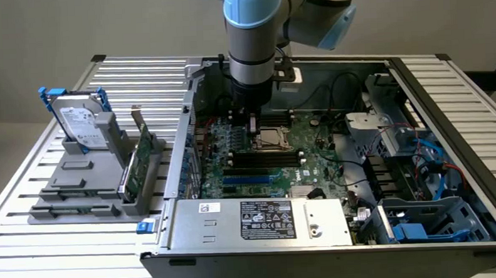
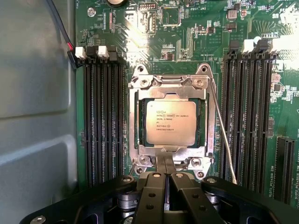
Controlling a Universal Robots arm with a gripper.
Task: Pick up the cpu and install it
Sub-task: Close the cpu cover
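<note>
The cpu [image 2: 170, 122], a shiny silver square with printed text, lies flat inside the metal-framed socket [image 2: 140, 121] on the green motherboard. My gripper [image 2: 167, 161] hangs just beside the socket's edge, its two black fingers shut together with nothing between them. A thin metal lever [image 2: 225, 140] runs along one side of the socket. In the exterior view the arm reaches down into the open computer case, with the gripper [image 1: 252, 127] just above the board beside the socket [image 1: 273, 138].
Black memory slots [image 2: 103, 116] flank the socket on both sides. The case walls [image 1: 413, 88] surround the board, and cables [image 1: 433, 156] and drive bays fill the exterior view's right. A hard drive [image 1: 80, 124] and a card [image 1: 140, 159] stand in a grey holder outside the case.
</note>
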